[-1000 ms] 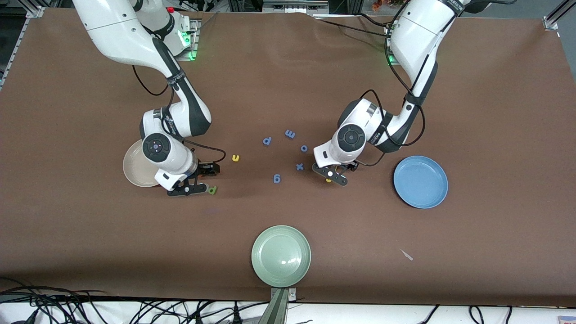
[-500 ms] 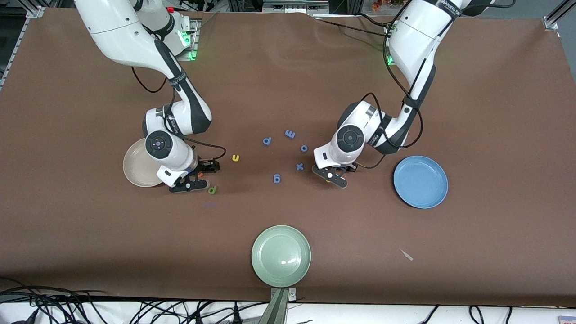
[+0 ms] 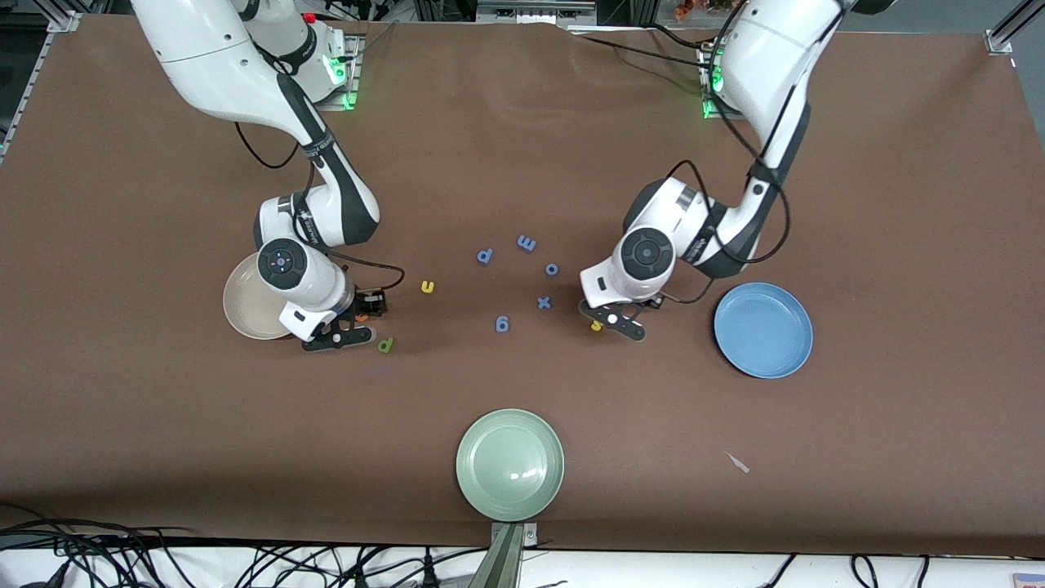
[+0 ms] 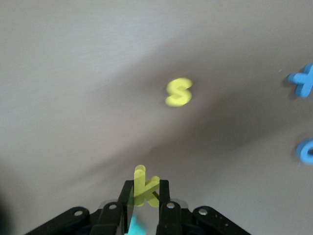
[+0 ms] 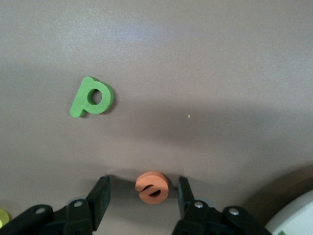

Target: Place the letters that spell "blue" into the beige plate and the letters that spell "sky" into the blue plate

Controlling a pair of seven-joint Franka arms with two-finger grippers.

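The beige plate (image 3: 249,306) lies toward the right arm's end of the surface (image 3: 522,147), partly under that arm. Just beside it the right end effector (image 5: 144,192) sits low, its fingers (image 5: 100,193) apart on either side of the orange e (image 5: 152,187), with gaps showing. The green b (image 3: 385,345) lies flat close by, reading as a p; the yellow u (image 3: 427,287) is farther from the camera. Blue-purple letters (image 3: 526,242) scatter mid-surface. The left end effector (image 4: 145,198) is clamped on the upright yellow k (image 4: 143,186), possibly with something teal below it. The yellow s (image 3: 597,326) lies beside it, the blue plate (image 3: 763,330) nearby.
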